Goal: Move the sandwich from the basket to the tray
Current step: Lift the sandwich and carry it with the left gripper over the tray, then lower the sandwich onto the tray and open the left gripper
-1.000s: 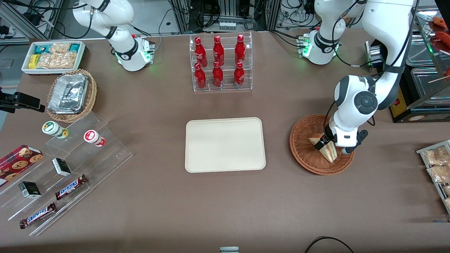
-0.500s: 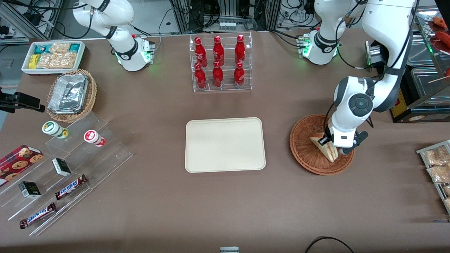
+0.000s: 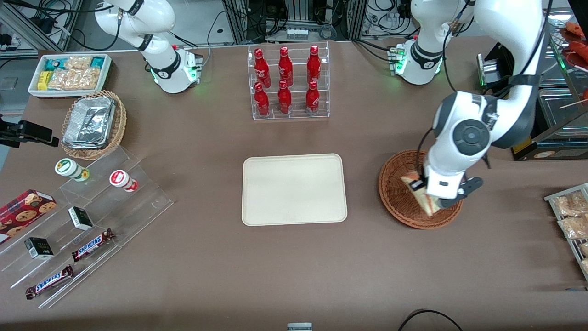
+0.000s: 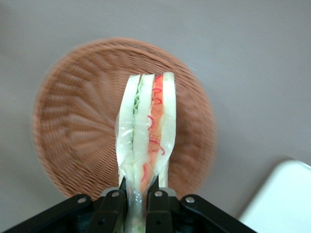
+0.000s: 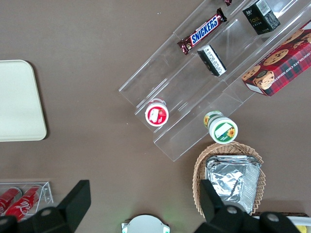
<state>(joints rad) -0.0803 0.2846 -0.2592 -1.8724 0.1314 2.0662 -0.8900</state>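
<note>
Broadly, the brown table (image 3: 193,138) carries everything, and the cream-beige tray (image 3: 294,189) lies flat near its middle, with the clear rack of red bottles (image 3: 288,82) farther from the front camera than the tray. Toward the working arm's end of the table sits the round reddish-brown wicker basket (image 3: 399,197), well apart from the tray's nearest short edge; in the left wrist view the basket (image 4: 82,126) fills about a third of the frame and a rounded corner of the tray (image 4: 282,204) shows beside it. Toward the parked arm's end stand a clear stepped display (image 3: 87,220) with candy bars and small boxes, a tan wicker basket of foil containers (image 3: 92,124), and a white bin of snack packets (image 3: 69,73) at the table's corner. Above the reddish-brown basket hangs the left gripper (image 3: 427,187), its fingers (image 4: 156,204) pressed together on the sandwich (image 4: 146,136), pinching the narrow end of the wedge through its clear wrap. From the wrist camera the sandwich stands out edge-on from the jaws, showing pale bread layers with green and red-orange filling between them, and it appears raised off the woven floor of the basket. In the front view the sandwich (image 3: 421,196) shows over the basket's inside, near its middle, partly hidden by the gripper body.
</note>
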